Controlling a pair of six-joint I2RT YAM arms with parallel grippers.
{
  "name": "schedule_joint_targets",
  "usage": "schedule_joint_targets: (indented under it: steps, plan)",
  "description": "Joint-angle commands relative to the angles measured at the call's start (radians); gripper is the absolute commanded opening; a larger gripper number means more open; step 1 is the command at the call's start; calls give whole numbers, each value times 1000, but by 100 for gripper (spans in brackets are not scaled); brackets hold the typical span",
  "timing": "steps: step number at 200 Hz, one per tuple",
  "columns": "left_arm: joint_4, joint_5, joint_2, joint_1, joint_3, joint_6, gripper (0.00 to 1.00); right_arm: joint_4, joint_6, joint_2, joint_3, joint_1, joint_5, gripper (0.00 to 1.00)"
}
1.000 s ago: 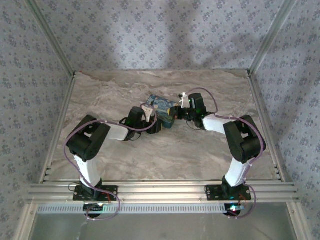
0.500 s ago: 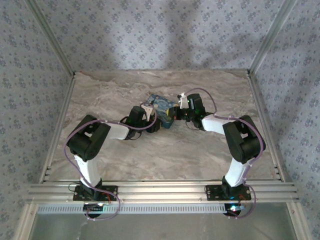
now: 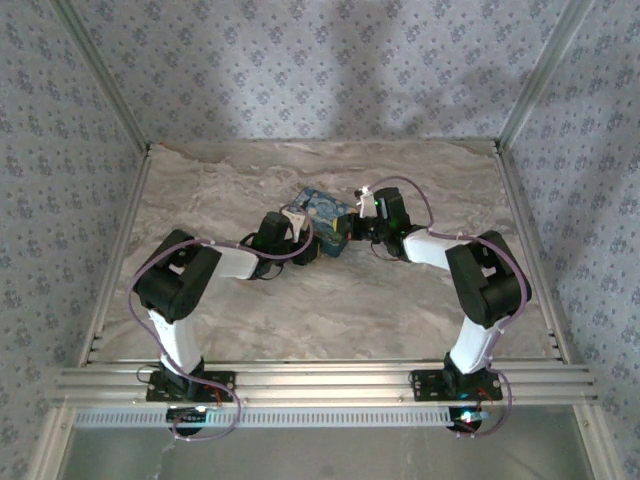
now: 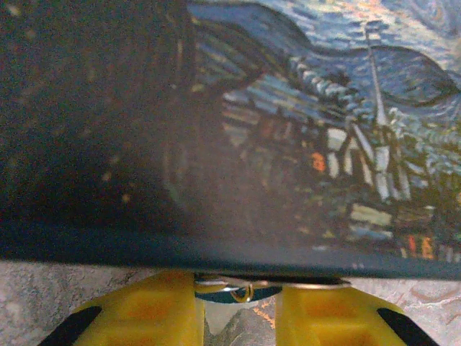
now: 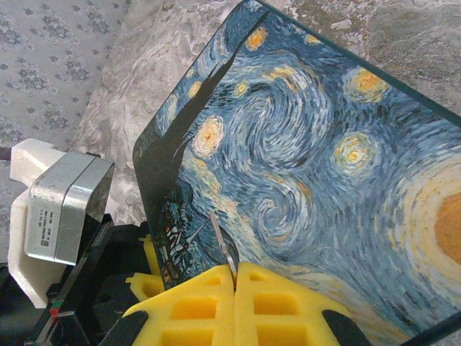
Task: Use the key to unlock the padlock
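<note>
Both grippers work at the painted box [image 3: 322, 212], with the padlock at its lower edge.
The box's inside is hidden. From above it sits mid-table [image 3: 300, 310] between the arms. The left wrist view shows the padlock [image 4: 239, 292] under the box's edge, between the left gripper's [image 4: 240, 313] yellow fingers [image 4: 162, 306]; I cannot tell whether they pinch it. The right wrist view shows the right gripper [image 5: 235, 272] pressed together on the key [image 5: 222, 245], whose blade lies against the box.
</note>
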Motion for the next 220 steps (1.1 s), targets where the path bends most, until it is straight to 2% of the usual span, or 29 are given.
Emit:
schedule_joint_targets:
  steps: [1, 66, 130, 220]
  plan:
    - [1, -14, -3, -5, 28, -7, 24, -99, 7, -2, -30, 22, 0, 0]
    - [-44, 60, -53, -5, 31, -63, 23, -113, -67, -98, -25, 13, 33, 0]
    - [-126, 146, -87, -7, 62, -142, 22, -128, -144, -245, -118, 9, 70, 0]
    - [-196, 231, -113, -5, 103, -305, 19, -100, -276, -430, -335, 126, 218, 0]
